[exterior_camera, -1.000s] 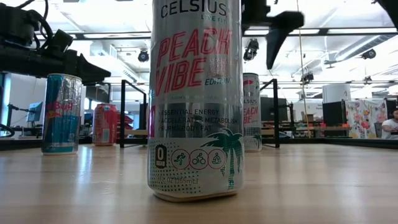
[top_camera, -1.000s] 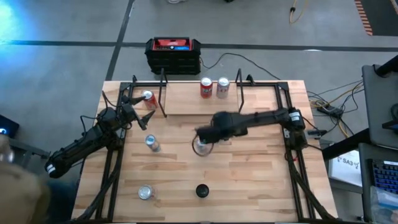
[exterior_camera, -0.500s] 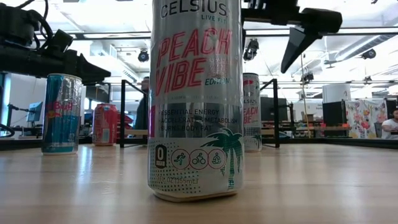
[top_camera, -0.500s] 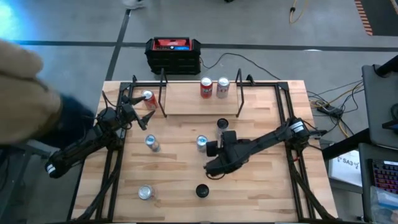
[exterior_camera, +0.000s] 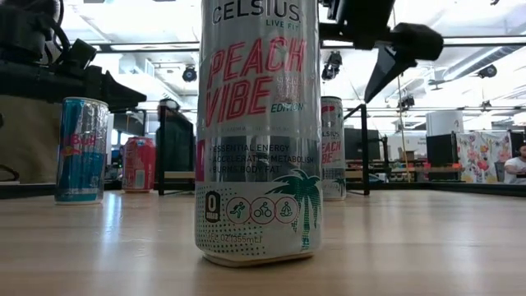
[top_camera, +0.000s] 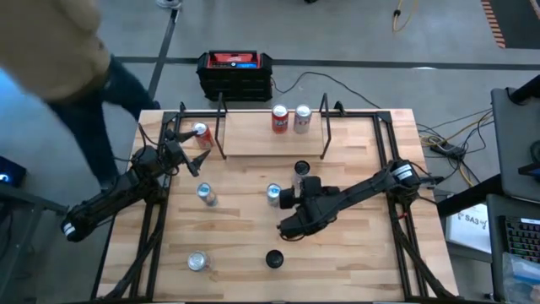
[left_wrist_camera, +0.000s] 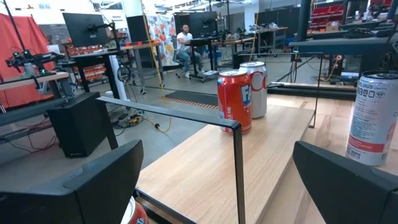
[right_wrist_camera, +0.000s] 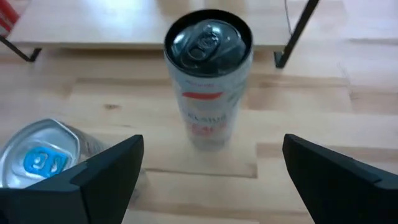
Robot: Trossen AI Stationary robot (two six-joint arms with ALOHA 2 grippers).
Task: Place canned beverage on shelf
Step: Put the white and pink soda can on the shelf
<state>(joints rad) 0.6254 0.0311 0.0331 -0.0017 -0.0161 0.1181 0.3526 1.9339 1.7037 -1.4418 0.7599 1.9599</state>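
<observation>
Here the right gripper hangs with fingers spread, empty; the upright Celsius can stands straight ahead between them, shelf just beyond. Left gripper, also spread, waits farther off.

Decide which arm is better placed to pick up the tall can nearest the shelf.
Right. Its open tool faces the tall can in front of the shelf; the left tool waits at the shelf's left end.

shelf | L half free | R: 2 cans
</observation>
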